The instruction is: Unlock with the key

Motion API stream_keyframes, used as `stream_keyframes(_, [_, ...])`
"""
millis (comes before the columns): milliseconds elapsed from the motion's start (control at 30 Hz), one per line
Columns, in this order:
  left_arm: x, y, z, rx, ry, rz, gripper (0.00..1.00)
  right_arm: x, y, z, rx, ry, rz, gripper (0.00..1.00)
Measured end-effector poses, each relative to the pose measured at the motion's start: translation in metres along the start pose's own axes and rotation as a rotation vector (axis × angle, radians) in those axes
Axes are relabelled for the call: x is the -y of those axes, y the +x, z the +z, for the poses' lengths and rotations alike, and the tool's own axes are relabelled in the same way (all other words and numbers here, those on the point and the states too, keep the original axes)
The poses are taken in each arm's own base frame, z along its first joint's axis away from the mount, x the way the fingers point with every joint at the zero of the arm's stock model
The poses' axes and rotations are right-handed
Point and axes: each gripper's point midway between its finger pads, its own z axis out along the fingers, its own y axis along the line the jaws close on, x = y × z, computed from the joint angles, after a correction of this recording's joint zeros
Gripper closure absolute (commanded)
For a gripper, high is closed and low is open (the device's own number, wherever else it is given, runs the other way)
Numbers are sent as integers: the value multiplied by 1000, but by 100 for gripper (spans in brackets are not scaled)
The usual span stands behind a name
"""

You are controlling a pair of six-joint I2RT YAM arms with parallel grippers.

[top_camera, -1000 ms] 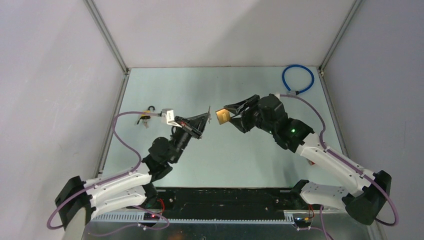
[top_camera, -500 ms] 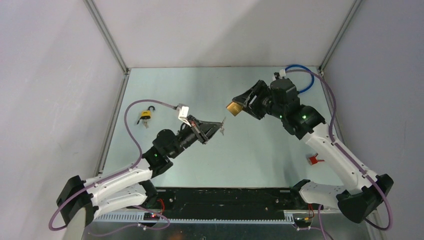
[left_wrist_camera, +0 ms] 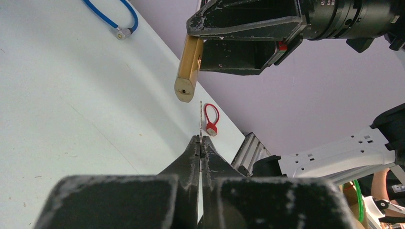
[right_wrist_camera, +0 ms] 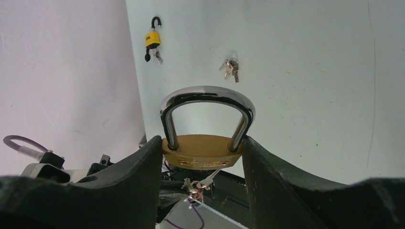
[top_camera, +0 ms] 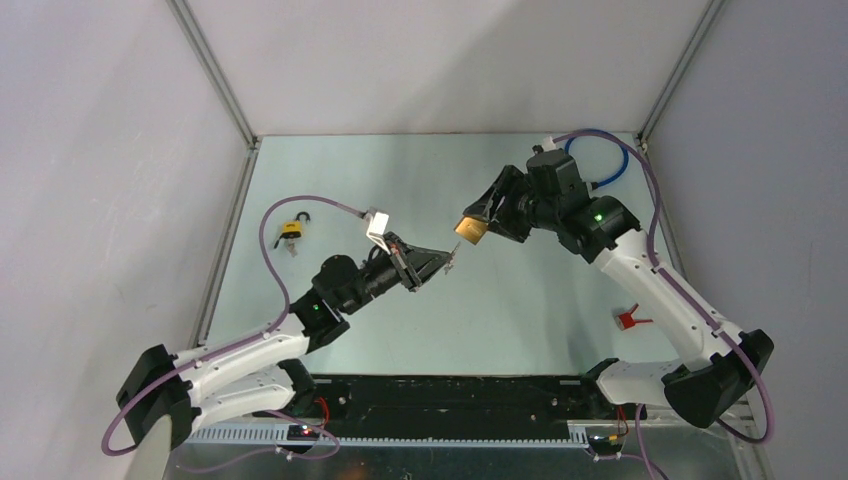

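From above, your left jaws, shut on the key [top_camera: 455, 252], hold it just short of the padlock [top_camera: 471, 229] gripped midair in the part-open right jaws; left wrist shows the blade [left_wrist_camera: 199, 119] just off the keyhole [left_wrist_camera: 180, 91], so centre it first; right wrist: hold that clamp steady

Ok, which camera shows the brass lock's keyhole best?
Left wrist: the keyhole faces that camera, close to the key tip. Top external shows the lock only small; right wrist sees its shackle side, keyhole hidden.
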Motion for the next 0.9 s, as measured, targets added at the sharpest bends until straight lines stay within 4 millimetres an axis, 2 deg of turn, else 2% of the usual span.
stream_keyframes(600, [-7, 5, 3, -21, -32, -3, 100, -10, 13, -5, -54, -34, -24, 100])
stream_keyframes(900, [-8, 4, 4, -16, -39, -3, 100, -11, 13, -5, -52, -36, -25, 100])
